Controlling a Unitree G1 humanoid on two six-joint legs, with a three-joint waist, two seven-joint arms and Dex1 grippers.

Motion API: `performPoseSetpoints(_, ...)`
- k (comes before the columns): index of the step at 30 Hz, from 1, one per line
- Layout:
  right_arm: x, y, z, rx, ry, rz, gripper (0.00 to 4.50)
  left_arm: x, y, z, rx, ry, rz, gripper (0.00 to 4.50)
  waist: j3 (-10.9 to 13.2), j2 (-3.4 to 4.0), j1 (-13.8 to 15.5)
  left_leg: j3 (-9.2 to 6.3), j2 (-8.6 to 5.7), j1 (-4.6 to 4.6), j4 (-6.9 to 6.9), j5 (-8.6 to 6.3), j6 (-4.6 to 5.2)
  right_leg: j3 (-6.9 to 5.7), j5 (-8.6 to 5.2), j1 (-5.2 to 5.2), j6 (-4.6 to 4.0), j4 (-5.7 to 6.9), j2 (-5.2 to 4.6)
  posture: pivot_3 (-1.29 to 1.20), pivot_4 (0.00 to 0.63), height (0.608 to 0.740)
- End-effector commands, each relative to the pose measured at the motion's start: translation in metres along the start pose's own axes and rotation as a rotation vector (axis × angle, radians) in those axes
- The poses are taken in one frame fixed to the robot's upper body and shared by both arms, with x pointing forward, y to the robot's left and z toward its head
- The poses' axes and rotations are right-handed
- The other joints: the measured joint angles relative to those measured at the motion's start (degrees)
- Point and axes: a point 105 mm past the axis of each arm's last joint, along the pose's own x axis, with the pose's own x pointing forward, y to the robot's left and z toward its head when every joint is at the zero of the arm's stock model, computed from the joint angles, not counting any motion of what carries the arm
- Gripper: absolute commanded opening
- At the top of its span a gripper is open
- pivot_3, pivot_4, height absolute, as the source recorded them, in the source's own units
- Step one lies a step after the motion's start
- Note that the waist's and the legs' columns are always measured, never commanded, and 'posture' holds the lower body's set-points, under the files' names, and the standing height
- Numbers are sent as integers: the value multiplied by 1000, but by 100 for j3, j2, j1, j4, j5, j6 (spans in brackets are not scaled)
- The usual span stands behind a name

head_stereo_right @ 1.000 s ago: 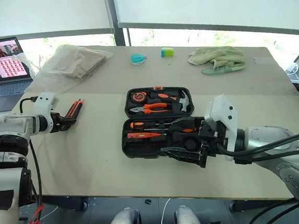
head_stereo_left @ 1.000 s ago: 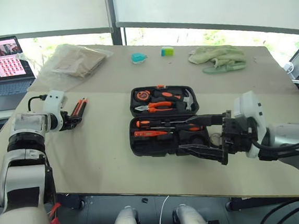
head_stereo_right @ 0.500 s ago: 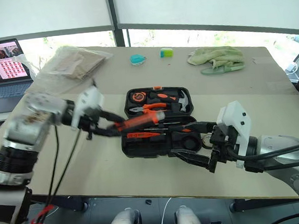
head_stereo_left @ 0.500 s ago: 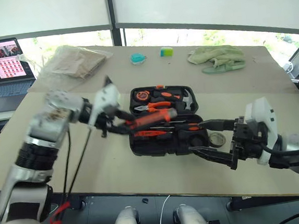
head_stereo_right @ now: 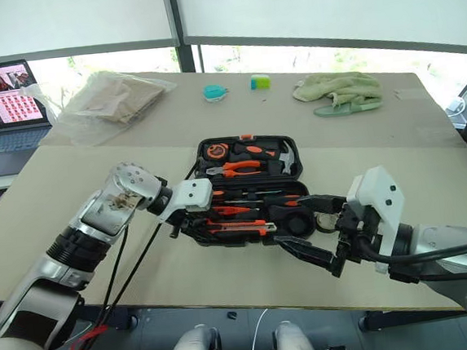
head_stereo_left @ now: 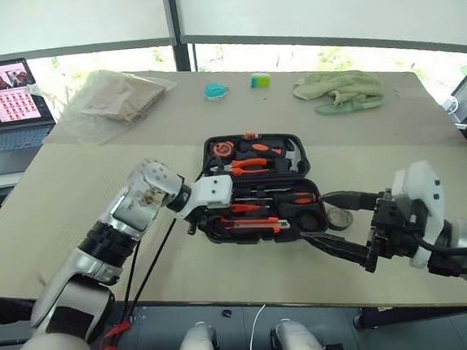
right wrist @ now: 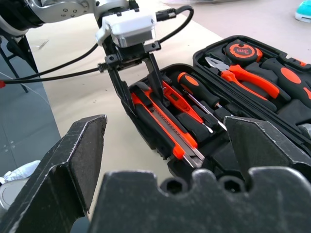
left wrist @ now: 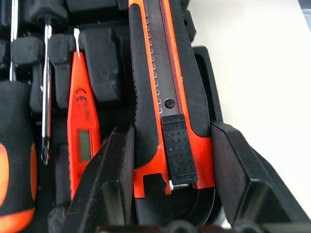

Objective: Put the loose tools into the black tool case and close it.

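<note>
The black tool case (head_stereo_left: pixel 255 189) is lying open in the middle of the table (head_stereo_left: pixel 79 188). Its back half is holding the pliers (head_stereo_left: pixel 247 165), the tape measure (head_stereo_left: pixel 222 150) and a hammer (head_stereo_left: pixel 293 157). Its front half is holding screwdrivers (right wrist: pixel 194 94) and a small orange tester (left wrist: pixel 82 121).

The left gripper (head_stereo_right: pixel 195 221) is reaching over the front left corner of the case. Its two fingers (left wrist: pixel 114 179) are pinching the end of the utility knife (left wrist: pixel 163 92), one on each side. The knife is lying along the front row of the case, and it looks like it is sitting in its slot, but it is hard to be sure.

The right gripper (head_stereo_left: pixel 336 223) is hanging just past the front right corner of the case. Its fingers (right wrist: pixel 73 155) are spread wide apart and are holding nothing. A small grey ring (head_stereo_left: pixel 340 218) is lying on the table between them, just beside the case.

A plastic bag (head_stereo_left: pixel 120 95) and a green cloth (head_stereo_left: pixel 340 88) are sitting far back on the table.
</note>
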Motion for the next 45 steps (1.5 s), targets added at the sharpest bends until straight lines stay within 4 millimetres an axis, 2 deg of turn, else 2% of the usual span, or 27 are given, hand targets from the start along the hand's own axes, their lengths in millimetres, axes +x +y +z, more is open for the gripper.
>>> performPoseSetpoints(1,-2,3,9,-29,-34,-7,4500,-3,4,4,25,16,6,1774,0,0,0,0,0,0,0,0,0,0,0,0,0,0,0,0,150,740)
performPoseSetpoints(2,-2,3,9,-30,-34,-7,4500,-2,4,4,21,18,7,1774,0,0,0,0,0,0,0,0,0,0,0,0,0,0,0,0,150,740)
performPoseSetpoints(3,-2,2,9,-29,-36,-7,4500,-3,7,5,8,10,18,2274,0,0,0,0,0,0,0,0,0,0,0,0,0,0,0,0,150,740)
performPoseSetpoints(8,0,4,8,-24,-38,-2,4500,-17,6,21,-5,-65,3,3845,0,0,-2,-1,0,0,-1,0,0,0,0,-1,0,0,0,0,150,740)
performPoseSetpoints(9,0,4,7,-23,-38,-1,4500,-20,5,25,-5,-83,-3,4276,0,0,-15,-1,0,-1,-1,0,0,0,0,-2,0,0,1,0,150,740)
performPoseSetpoints(10,0,4,7,-21,-38,0,4500,-24,5,30,-20,-109,-8,4479,0,0,-16,-1,0,-1,-2,0,0,0,0,-4,0,0,1,0,150,740)
performPoseSetpoints(14,1,2,6,-15,-38,-5,4500,-36,10,44,-73,-189,7,4479,0,0,-13,-2,0,-1,0,0,0,0,0,-2,0,1,1,0,150,740)
performPoseSetpoints(17,2,1,7,-16,-40,-4,4500,-34,15,39,-45,-184,44,3669,0,0,-8,-2,0,0,0,0,0,-1,0,-1,0,1,1,0,150,740)
performPoseSetpoints(20,2,0,8,-20,-40,-3,4500,-31,8,28,-21,-147,9,2434,0,0,-5,-2,0,0,-1,0,0,0,0,-1,0,0,1,0,150,740)
performPoseSetpoints(24,2,-1,8,-23,-36,-5,4500,-28,7,20,0,-118,12,1038,0,0,-6,-2,0,0,-2,0,0,0,0,-2,0,1,1,0,150,740)
performPoseSetpoints(25,2,-1,8,-23,-35,-5,4500,-28,7,18,1,-115,9,549,0,0,-5,-2,0,0,-1,0,0,-1,0,-2,0,1,1,0,150,740)
performPoseSetpoints(27,2,-2,8,-22,-34,-7,4500,-28,4,15,9,-104,-3,11,0,0,-4,-2,0,-1,-1,0,0,-1,0,-1,0,0,1,0,150,740)
performPoseSetpoints(32,1,-1,7,-13,-34,-7,4500,-22,2,3,32,-31,-1,11,0,0,0,-2,0,-1,-1,0,0,-1,0,-1,0,-1,1,0,150,740)
performPoseSetpoints(39,2,-4,6,-1,-35,-11,4500,0,-11,-17,75,44,-38,11,-1,2,4,-1,0,4,-1,0,0,0,0,4,0,-2,0,0,150,740)
performPoseSetpoints(45,3,-6,8,-2,-38,-13,4500,11,-11,-33,103,93,-24,11,-6,7,25,-2,-1,25,0,0,0,-2,0,33,0,-7,-1,0,150,740)
